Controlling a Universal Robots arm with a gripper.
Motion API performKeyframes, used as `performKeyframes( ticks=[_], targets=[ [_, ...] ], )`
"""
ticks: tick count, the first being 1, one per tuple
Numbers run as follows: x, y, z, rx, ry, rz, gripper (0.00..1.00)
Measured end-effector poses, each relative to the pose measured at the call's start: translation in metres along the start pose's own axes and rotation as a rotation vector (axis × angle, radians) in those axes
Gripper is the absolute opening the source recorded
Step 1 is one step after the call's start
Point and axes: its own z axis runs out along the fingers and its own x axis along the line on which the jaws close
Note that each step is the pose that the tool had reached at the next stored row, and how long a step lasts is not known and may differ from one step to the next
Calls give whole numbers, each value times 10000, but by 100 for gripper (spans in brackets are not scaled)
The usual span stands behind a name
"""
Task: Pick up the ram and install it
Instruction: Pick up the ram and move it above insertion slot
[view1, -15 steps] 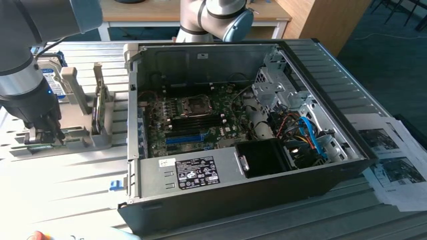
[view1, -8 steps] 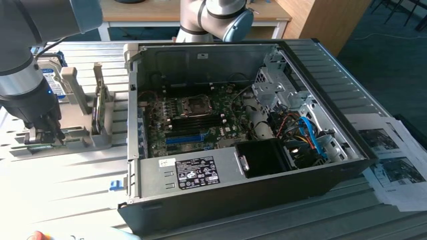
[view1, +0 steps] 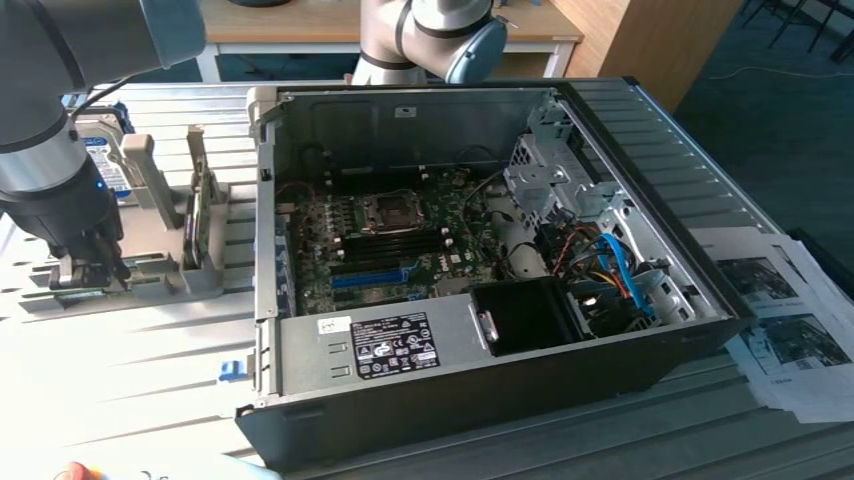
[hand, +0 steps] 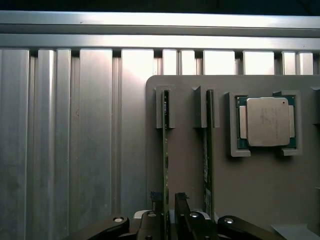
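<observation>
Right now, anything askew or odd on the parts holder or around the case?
Nothing stands out. The ram and the second stick stand straight in the holder slots; the CPU sits square in its pocket. Open fingers straddle the ram. Loose papers lie beside the case.

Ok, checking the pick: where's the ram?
The ram stands in the grey holder at the exterior view's left, beside the computer case, under the gripper.

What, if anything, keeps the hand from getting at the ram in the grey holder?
Likely nothing, so yes, it can. The open hand straddles the ram, which stands on edge in the grey holder, with nothing between them. A second stick stands apart.
</observation>
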Motion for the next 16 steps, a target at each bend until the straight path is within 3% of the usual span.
performKeyframes(
  ticks=[16],
  targets=[
    [-1,0,-14,3,-2,-1,24]
  ],
)
